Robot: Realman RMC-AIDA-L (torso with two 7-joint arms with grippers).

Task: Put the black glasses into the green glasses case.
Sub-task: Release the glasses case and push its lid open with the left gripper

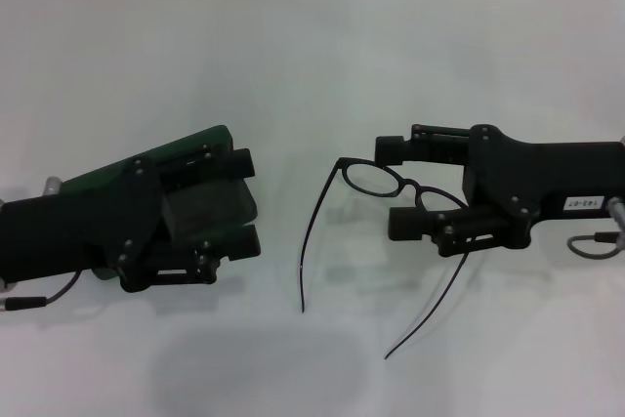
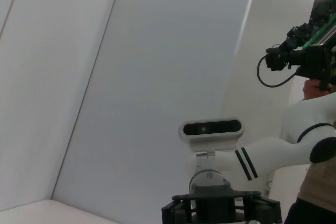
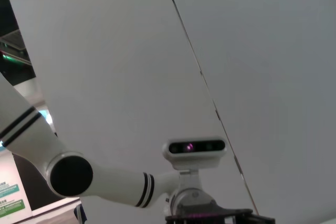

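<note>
My right pincer [image 1: 402,186] grasps the black glasses [image 1: 391,204] mid-worktop; my left pincer [image 1: 244,204] clenches the green glasses case [image 1: 176,158] toward the left edge; insertion remains.

A small white label [image 1: 574,205] sits on the black body of the right arm's gripper [image 1: 402,187] in the head view; its dark print looks like a short code with a dash, but the characters cannot be read for certain. In the right wrist view, green signs [image 3: 9,198] carry text too small to read.
</note>
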